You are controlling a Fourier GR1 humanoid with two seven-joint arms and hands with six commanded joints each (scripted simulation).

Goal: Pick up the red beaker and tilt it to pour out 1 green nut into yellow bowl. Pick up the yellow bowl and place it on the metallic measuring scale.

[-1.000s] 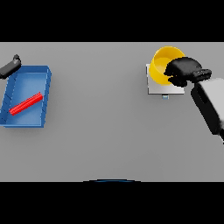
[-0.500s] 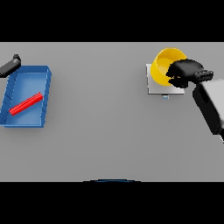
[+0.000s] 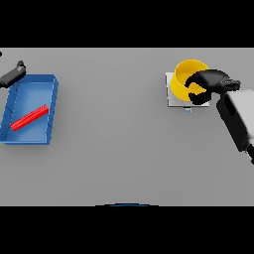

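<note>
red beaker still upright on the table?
No, the red beaker lies on its side inside the blue tray, at the table's left.

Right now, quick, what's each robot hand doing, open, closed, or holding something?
Left robot hand: at the far left edge above the blue tray; fingers cannot be told.
Right robot hand: curled on the yellow bowl, over the scale.

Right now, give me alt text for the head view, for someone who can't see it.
The right hand curls over the rim of a yellow bowl sitting on a metallic scale at the grey table's right. At left, a red beaker lies in a blue tray, with the left hand beside the tray's far corner.
</note>
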